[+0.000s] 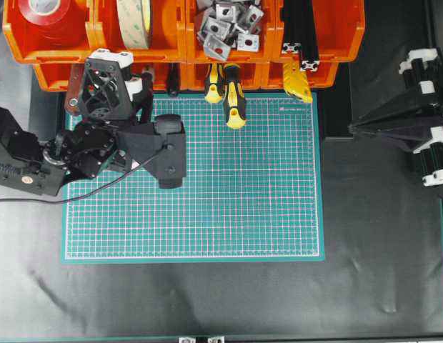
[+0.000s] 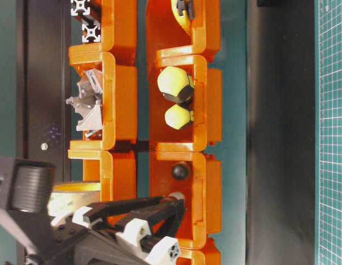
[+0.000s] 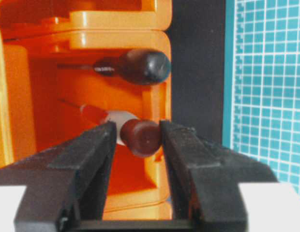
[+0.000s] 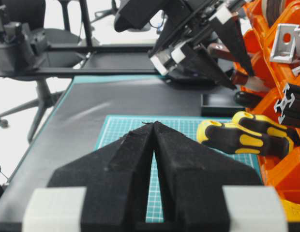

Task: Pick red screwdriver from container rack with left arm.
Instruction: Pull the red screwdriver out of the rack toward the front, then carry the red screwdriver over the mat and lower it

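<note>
Left gripper (image 3: 138,137) at the orange rack (image 3: 67,38), jaws flanking the red screwdriver's (image 3: 135,135) cap inside a lower bin, contact uncertain. Right gripper (image 4: 154,126) clenched, empty, above the bare table right of the mat.

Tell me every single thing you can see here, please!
container rack: one, orange, along the mat's far edge
red screwdriver: one, red with white band, lower bin
dark screwdriver: one, blackish handle, same bin
yellow-and-black screwdrivers: two, neighbouring lower bin
red tape roll: one, upper bin
pale tape roll: one, upper bin
metal brackets: a pile, grey, upper bin
cutting mat: one, green, table middle
left gripper: one, black, fingers either side of the red screwdriver's cap
right gripper: one, black, shut, off to the side
</note>
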